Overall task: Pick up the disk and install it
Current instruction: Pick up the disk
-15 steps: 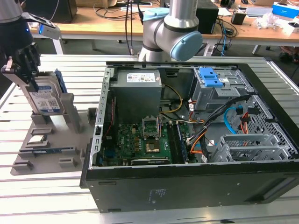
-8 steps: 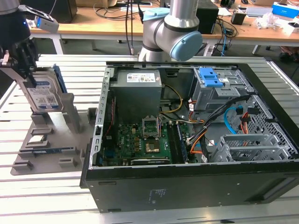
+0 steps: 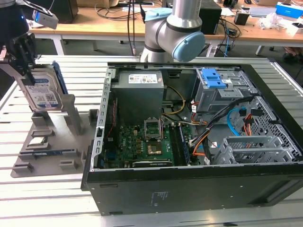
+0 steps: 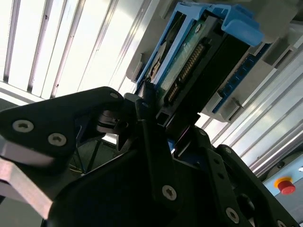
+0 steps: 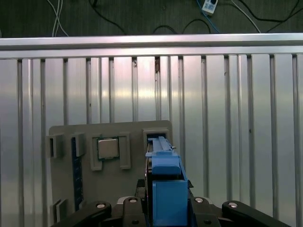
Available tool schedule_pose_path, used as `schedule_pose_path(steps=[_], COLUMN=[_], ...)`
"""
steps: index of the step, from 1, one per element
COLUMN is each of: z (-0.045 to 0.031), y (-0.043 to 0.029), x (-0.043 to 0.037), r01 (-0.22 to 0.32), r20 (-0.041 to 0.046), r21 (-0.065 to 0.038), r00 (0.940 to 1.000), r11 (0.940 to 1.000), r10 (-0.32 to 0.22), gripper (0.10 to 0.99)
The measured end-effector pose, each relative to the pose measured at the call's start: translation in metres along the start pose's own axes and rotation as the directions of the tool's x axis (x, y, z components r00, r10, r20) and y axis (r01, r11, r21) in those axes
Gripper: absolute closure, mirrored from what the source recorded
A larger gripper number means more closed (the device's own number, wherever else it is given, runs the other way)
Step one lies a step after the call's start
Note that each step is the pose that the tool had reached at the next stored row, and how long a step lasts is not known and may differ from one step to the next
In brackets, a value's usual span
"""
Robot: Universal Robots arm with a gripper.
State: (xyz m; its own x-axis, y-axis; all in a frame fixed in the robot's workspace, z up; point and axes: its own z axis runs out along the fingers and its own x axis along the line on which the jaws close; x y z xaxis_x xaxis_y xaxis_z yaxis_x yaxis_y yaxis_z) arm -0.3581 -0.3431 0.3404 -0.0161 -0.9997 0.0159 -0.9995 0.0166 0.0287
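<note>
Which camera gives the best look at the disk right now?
The exterior view: the disk hangs upright just above the grey holder with its labelled face showing, the gripper at its top edge. The second wrist view shows its connector end close up; the first wrist view, its blue carrier frame edge-on.

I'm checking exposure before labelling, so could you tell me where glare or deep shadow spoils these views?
Second wrist view: the table slats blow out to white beside the disk. First wrist view: the table's edge rail shines brightly, with dark floor beyond. Exterior view: light is even; the computer case interior is shaded along its near wall.
</note>
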Motion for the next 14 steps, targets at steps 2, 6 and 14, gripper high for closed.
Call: schedule_pose_path(steps=[2,6,14], z=[-0.0025,-0.0106,-0.0255], y=[0.0001,0.0003,0.0008], x=[0.0000,0.0001,0.0002], r01=[0.000,0.000,0.000], r20=[0.0000,0.0000,-0.0001], r21=[0.000,0.000,0.000], r00=[1.0000,1.0000,1.0000], r11=[1.0000,1.0000,1.0000], r10=[0.000,0.000,0.000], gripper=[0.722,0.722,0.722])
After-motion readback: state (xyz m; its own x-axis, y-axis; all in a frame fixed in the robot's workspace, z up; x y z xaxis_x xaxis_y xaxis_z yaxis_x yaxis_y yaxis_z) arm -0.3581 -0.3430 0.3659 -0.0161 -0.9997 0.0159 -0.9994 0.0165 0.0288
